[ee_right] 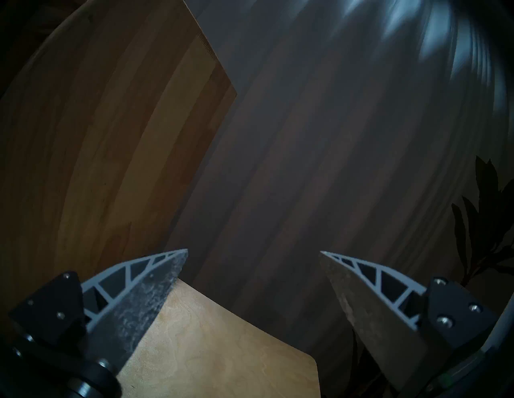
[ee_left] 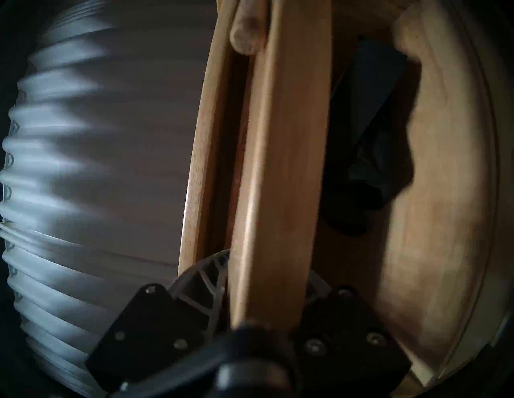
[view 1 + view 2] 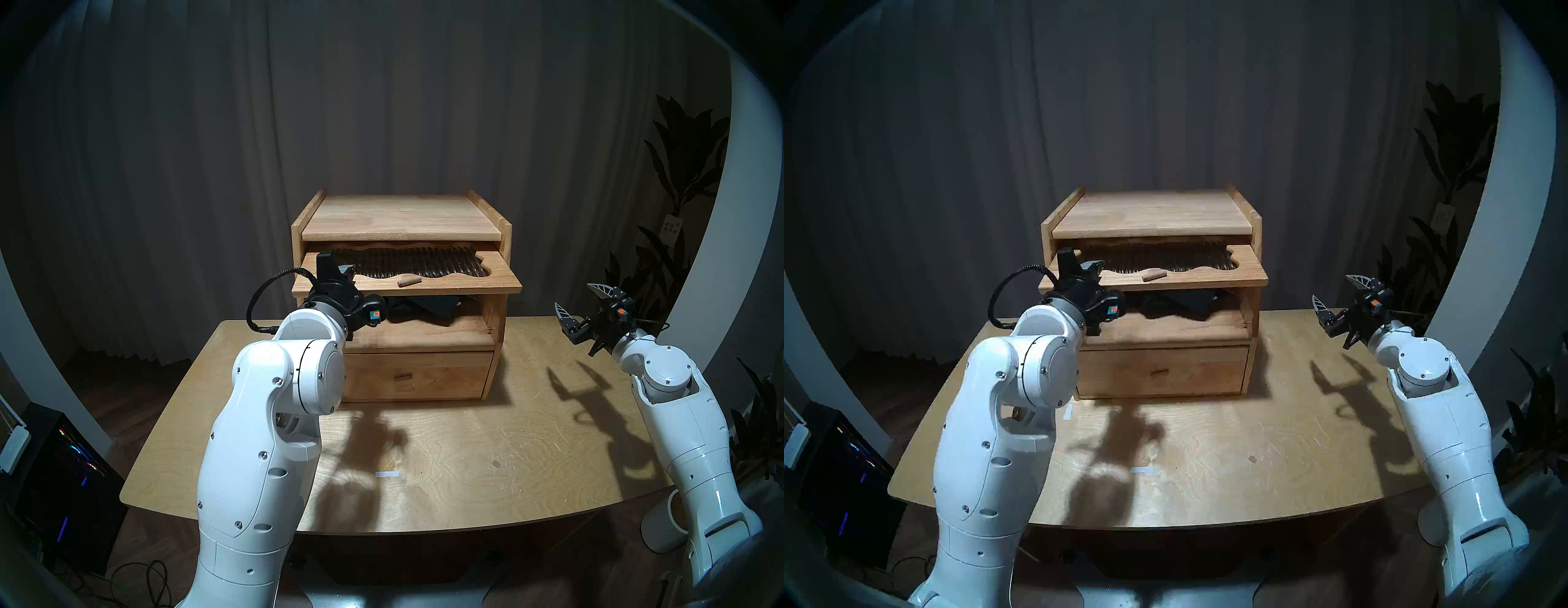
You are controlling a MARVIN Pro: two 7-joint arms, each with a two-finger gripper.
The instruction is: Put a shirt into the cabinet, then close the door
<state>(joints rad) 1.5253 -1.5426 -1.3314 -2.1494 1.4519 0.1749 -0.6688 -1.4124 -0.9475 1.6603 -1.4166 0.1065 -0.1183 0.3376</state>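
Observation:
The light-brown wooden cabinet (image 3: 403, 220) (image 3: 1149, 216) stands at the back of the table. Its door (image 3: 466, 282) (image 3: 1208, 278), a flap with dark ribbed glass and a peg knob (image 3: 408, 280), lies level and sticks out from under the top. The black shirt (image 3: 428, 308) (image 3: 1178, 305) (image 2: 370, 155) lies inside the open compartment. My left gripper (image 3: 335, 271) (image 3: 1076, 267) (image 2: 267, 272) is shut on the door's left edge. My right gripper (image 3: 572, 295) (image 3: 1331, 287) (image 1: 253, 251) is open and empty, in the air to the right of the cabinet.
The drawer (image 3: 418, 375) below the compartment is shut. The table (image 3: 488, 446) has a small white tape mark (image 3: 387, 474). A plant (image 3: 679, 191) stands at the right, a computer tower (image 3: 55, 479) on the floor at the left, and a white bin (image 3: 662, 526) at the front right.

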